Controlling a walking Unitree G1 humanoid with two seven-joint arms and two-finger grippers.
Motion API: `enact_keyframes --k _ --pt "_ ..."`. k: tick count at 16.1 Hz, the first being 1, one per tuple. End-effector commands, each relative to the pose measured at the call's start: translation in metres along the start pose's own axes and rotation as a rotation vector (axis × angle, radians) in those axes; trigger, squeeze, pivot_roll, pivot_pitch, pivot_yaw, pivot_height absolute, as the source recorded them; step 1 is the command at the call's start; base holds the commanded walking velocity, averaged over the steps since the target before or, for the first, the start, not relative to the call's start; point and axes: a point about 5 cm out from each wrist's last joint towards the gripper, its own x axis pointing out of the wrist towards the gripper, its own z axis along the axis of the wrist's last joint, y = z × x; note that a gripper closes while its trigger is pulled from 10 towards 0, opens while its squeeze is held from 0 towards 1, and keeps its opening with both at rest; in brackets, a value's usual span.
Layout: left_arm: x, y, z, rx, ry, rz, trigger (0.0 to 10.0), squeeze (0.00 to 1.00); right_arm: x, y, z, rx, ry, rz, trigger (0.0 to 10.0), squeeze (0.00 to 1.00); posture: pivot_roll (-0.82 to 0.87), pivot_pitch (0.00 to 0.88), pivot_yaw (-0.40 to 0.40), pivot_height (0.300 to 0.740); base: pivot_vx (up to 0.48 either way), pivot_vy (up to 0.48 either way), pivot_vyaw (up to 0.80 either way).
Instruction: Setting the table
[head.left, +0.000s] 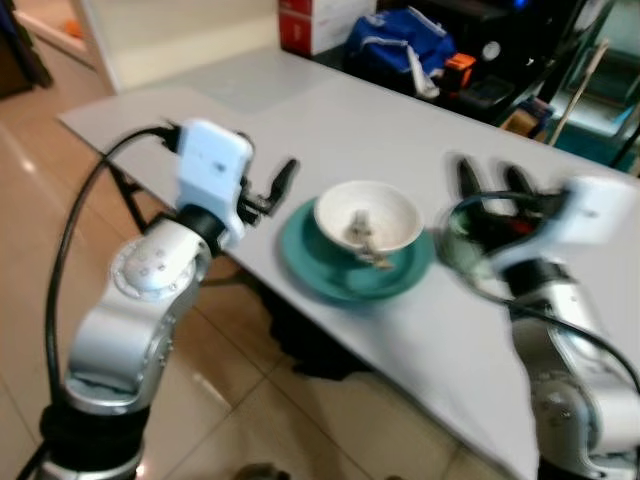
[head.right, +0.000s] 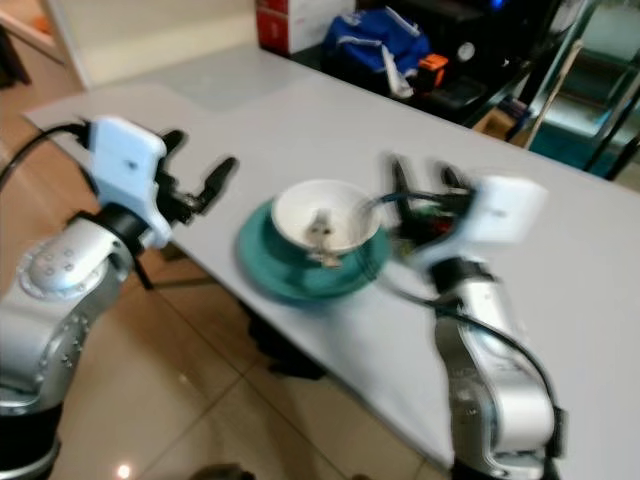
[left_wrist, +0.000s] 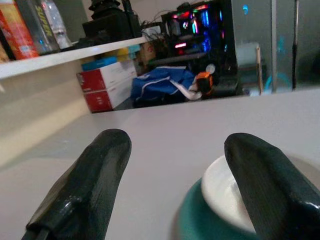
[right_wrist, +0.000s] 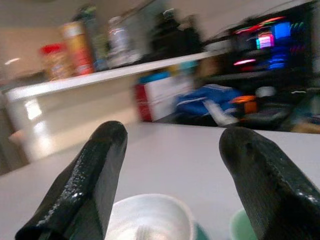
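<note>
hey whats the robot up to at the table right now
It is setting a place near the table's front edge. A white bowl with something small inside sits on a teal plate. The left gripper hovers open just left of the plate, holding nothing. The right gripper, open and blurred, is on the plate's right by a glass; a grasp can't be made out.
</note>
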Motion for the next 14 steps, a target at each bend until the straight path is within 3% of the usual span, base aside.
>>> enact_keyframes --k 1,2,4,5,6,10,14 --pt "0.001 0.007 -0.010 0.029 0.049 0.044 10.0 0.70 0.001 0.002 0.002 -0.002 -0.003 -0.012 10.0 1.00 0.04 0.006 -0.017 0.740 0.000 0.480 0.00" --pt "0.002 0.006 -0.012 0.006 0.056 0.058 10.0 1.00 0.002 0.003 0.000 -0.020 0.020 -0.004 10.0 1.00 0.04 0.007 -0.019 0.740 0.000 0.480 0.00" --pt "0.004 0.003 -0.013 -0.031 0.040 0.078 10.0 1.00 0.005 0.006 -0.008 -0.066 0.075 -0.002 10.0 1.00 0.05 0.007 -0.026 0.740 0.000 0.480 -0.39" --pt "0.004 -0.001 -0.015 -0.027 0.039 0.091 10.0 0.38 0.008 0.007 -0.012 -0.058 0.102 -0.011 10.0 0.81 0.06 0.009 -0.036 0.740 0.000 0.480 -0.79" --pt "0.003 -0.002 -0.017 -0.033 0.043 0.111 10.0 0.00 0.010 0.011 -0.015 -0.041 0.108 0.005 10.0 0.00 0.06 0.011 -0.040 0.740 0.000 0.480 -0.80" --pt "0.006 0.005 -0.025 -0.057 0.049 0.198 10.0 0.00 0.018 0.022 -0.025 -0.045 0.153 0.060 10.0 0.00 0.05 0.025 -0.059 0.740 0.000 0.480 -0.80" --pt "0.003 0.006 -0.049 -0.017 0.104 0.210 10.0 0.00 0.024 0.005 -0.048 -0.118 0.191 0.007 10.0 0.00 0.08 0.055 -0.078 0.740 0.000 0.480 0.00"
